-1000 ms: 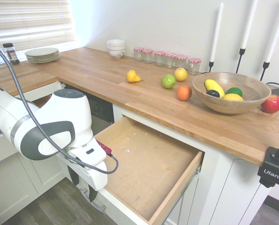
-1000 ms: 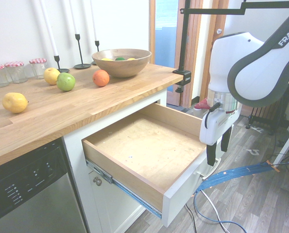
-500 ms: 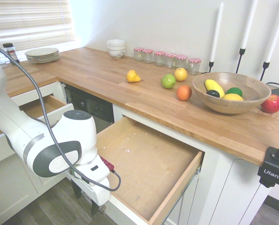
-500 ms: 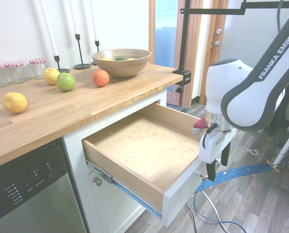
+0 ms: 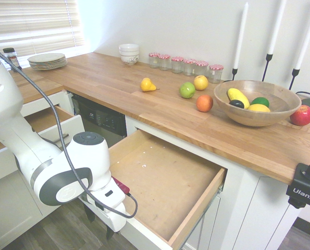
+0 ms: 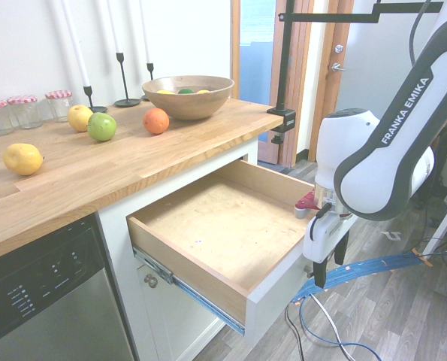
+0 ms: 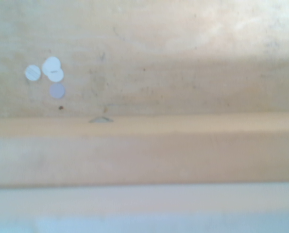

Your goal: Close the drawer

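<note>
The drawer [image 6: 217,216] stands well out from its cabinet under the counter [image 5: 170,117], its front panel [image 6: 277,289] right beside my hand [image 6: 330,279] and its open inside stretching away on the cabinet side of me. My fingers are spread and grasp nothing; they point down on the outer side of that front, lower than its top edge. I can't tell whether they or the body of my hand touch the panel. Past the drawer, the counter lies beyond my hand and higher, with the bowl [image 6: 189,98] and the loose fruit well clear of my path. I judge that I am at the pushing step: set against the front, with much of the travel left. What comes next is a steady, level push towards the cabinet, along the line of the slide [image 6: 185,289], with no need to grip. I should keep the force near the middle of the front so it doesn't skew, and watch that the part of me hanging over the drawer clears the counter edge as the gap shuts.
</note>
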Tool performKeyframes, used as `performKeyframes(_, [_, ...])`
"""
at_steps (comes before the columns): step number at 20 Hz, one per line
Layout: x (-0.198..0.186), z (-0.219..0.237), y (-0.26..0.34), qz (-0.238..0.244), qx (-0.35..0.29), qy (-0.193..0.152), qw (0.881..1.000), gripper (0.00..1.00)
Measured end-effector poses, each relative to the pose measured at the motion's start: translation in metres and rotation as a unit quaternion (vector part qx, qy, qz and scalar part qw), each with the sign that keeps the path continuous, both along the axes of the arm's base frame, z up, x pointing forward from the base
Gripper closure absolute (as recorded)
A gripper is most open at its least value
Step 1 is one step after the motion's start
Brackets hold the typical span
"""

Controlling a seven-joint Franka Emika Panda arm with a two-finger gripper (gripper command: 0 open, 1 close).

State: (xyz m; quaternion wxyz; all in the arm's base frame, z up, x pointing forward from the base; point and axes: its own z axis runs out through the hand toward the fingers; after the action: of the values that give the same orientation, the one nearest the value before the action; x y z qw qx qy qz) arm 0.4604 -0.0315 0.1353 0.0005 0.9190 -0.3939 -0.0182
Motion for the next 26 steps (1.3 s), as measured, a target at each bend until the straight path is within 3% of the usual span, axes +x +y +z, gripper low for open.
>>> performKeyframes(6, [0.0036,0.0,-0.0017,0.016,0.004,-0.024,1.0,1.0])
performKeyframes(26, [0.0085,-0.003,-0.0059,0.009,0.004,-0.027,1.0,1.0])
